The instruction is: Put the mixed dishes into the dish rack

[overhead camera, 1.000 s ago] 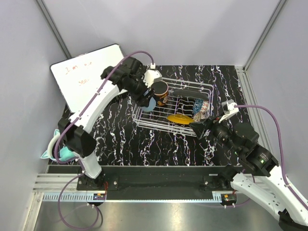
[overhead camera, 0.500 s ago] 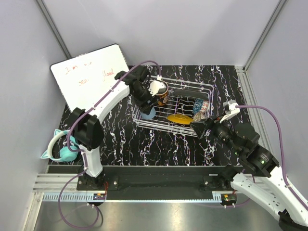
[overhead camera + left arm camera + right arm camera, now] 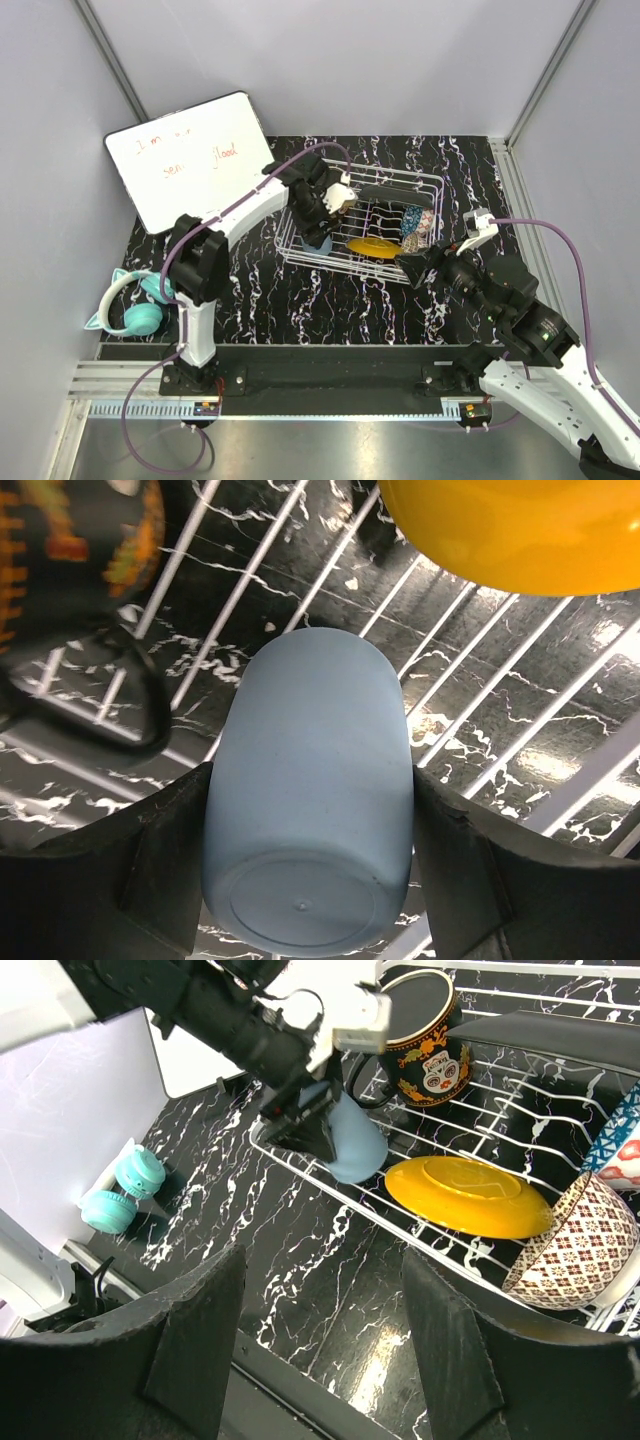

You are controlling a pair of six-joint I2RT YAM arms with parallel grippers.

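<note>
Left gripper [image 3: 318, 228] grips pale blue cup [image 3: 308, 780] low in dish rack [image 3: 420, 185] — placing step; next: seat it on wires, release. Right gripper [image 3: 320, 1350] open, empty

1. Bench [image 3: 270, 300]: black top with white marbled veining.
2. White writing board [image 3: 190, 160]: rounded corners, thin dark frame, set at the bench's far-left corner. Faint handwriting in red; words not legible.
3. Headphones [image 3: 130, 310]: teal, with cat ears on the band, lying at the bench's near-left edge, well apart from the board.
4. Grey walls [image 3: 350, 60] enclose left, back and right.
</note>
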